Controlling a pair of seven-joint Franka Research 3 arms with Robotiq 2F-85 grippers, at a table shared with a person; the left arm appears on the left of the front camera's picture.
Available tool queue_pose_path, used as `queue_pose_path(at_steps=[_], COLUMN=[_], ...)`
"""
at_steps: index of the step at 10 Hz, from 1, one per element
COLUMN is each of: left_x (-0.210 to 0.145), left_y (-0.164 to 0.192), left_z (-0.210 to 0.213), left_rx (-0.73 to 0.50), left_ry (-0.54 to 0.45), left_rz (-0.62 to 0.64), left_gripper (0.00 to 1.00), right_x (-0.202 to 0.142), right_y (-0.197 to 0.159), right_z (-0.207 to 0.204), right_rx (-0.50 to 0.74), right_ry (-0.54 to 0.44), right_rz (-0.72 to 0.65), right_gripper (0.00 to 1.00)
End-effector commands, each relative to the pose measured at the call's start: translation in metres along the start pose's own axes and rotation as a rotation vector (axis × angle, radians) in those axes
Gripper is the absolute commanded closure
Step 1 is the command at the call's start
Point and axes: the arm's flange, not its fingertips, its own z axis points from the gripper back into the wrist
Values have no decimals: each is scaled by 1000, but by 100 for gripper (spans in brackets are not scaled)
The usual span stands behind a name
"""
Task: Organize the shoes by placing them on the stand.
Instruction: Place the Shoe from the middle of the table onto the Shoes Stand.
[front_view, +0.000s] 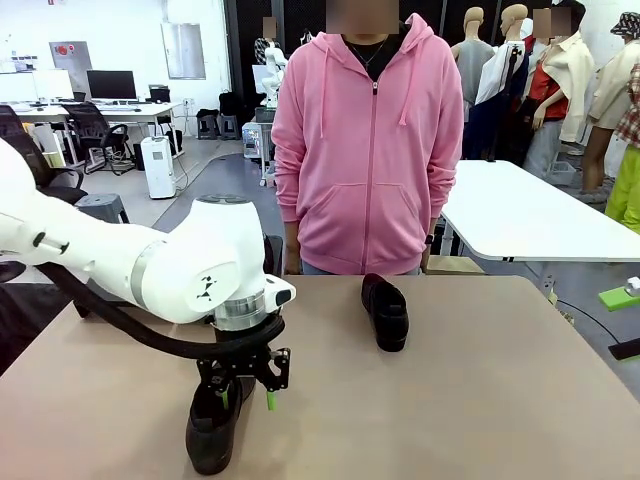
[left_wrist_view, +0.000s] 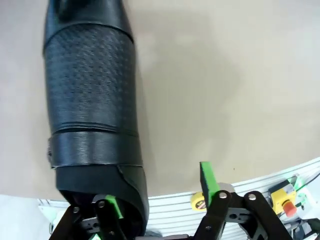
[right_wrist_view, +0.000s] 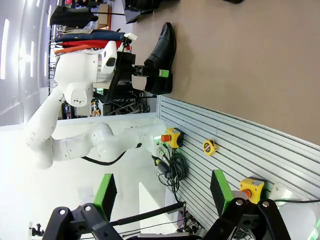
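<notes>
From the front, the left gripper (front_view: 248, 397) hangs low over the near shoe (front_view: 212, 432) by the table's (front_view: 480, 400) near left edge, and the bulky white wrist above makes it hard to see how the fingers sit. The left wrist view settles it. One green pad (left_wrist_view: 112, 206) is at the shoe's heel opening and the other stands over bare table beside the shoe, so the jaws are apart and nothing is clamped. The second shoe (front_view: 385, 312) lies well apart at the far middle, just in front of the person (front_view: 368, 150) in a pink hoodie. The right wrist view shows the right gripper (right_wrist_view: 162, 192) off the table's near side, spread wide on nothing. Ahead of it, a yellow tape measure (right_wrist_view: 210, 146) and a red stop button (right_wrist_view: 171, 136) sit on the slatted rail (right_wrist_view: 240, 130) along the edge.
</notes>
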Motion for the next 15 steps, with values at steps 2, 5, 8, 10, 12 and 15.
queue_pose_path(at_steps=[2,5,8,10,12,15], left_x=[-5,-1,-1,-3,-26,-108], left_y=[6,12,17,24,55,112], left_z=[3,4,6,12,60,150], left_rx=[20,30,25,17,-7,92], left_ry=[-41,-38,-29,-37,-66,-43], left_rz=[47,77,101,111,137,-45], left_gripper=[100,100,100,100,100,100], right_x=[2,2,2,2,2,2], right_y=[3,3,3,3,3,3], right_z=[3,3,3,3,3,3], right_rx=[23,23,23,23,23,23], right_ry=[-4,-4,-4,-4,-4,-4], right_rz=[17,17,17,17,17,17], right_gripper=[0,0,0,0,0,0])
